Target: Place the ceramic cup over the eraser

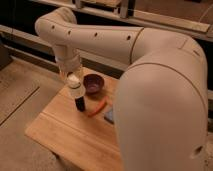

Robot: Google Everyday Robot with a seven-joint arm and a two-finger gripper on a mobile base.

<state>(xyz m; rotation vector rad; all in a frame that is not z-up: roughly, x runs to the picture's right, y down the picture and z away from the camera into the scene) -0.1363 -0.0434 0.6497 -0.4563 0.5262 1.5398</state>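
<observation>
The robot's big white arm (150, 75) curves over the far left of the wooden table (60, 132) and points straight down, left of the dark purple bowl (93, 83). Its gripper (72, 76) hangs above the table; whether it grips anything cannot be told. To the right lie a blue-grey pad (109, 116) and an orange-red stick (97, 108), while the gripper's black tip is raised off the table, joined to its white body.
</observation>
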